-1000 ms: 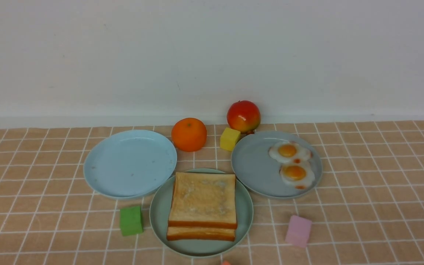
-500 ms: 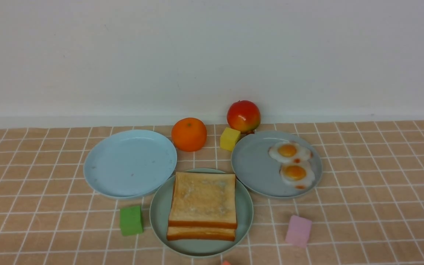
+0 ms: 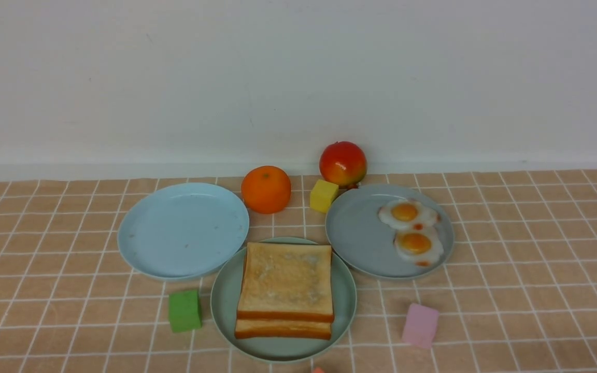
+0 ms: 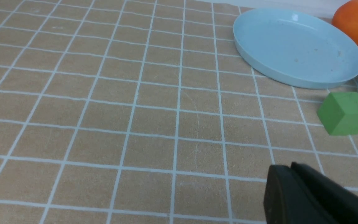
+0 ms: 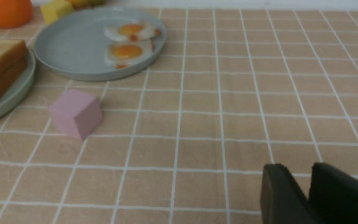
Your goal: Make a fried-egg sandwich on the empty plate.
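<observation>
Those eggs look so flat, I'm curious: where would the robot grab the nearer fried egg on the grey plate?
Probably by the thin white edge of the nearer glossy toy fried egg, from the robot's right, where it lies close to the grey-blue plate's rim; it lies too flat to grip elsewhere.

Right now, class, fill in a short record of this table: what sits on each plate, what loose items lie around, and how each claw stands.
mint-green plate: two toast slices stacked, no egg visible between them
grey-blue plate: two fried eggs side by side
pale blue plate: nothing on it
loose items: orange, apple, yellow cube, green cube, pink cube
left claw: shut, holding nothing
right claw: slightly apart, holding nothing
</observation>
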You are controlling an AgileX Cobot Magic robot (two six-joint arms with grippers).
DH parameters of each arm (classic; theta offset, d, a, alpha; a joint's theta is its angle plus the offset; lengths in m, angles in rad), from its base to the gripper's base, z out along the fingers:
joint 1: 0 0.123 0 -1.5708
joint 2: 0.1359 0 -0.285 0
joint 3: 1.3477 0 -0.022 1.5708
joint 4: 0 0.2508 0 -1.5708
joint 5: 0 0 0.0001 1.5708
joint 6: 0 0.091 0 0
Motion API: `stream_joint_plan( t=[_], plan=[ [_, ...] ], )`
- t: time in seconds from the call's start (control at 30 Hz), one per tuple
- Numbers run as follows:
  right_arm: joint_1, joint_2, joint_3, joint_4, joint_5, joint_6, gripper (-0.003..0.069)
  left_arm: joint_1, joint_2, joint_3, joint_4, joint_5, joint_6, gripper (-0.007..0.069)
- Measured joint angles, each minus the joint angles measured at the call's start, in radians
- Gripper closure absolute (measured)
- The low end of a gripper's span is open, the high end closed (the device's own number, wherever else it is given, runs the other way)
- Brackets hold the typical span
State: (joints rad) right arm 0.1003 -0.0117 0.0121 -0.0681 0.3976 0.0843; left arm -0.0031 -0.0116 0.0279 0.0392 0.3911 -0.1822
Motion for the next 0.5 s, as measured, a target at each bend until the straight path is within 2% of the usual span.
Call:
stream_joint_plan(
  t=[0.5],
  plan=[
    [-0.008, 0.0, 0.001, 0.0, -0.009, 0.0, 0.0458, 0.0, 0.0, 0.0, 0.0, 0.0, 0.0, 0.0585]
  ],
)
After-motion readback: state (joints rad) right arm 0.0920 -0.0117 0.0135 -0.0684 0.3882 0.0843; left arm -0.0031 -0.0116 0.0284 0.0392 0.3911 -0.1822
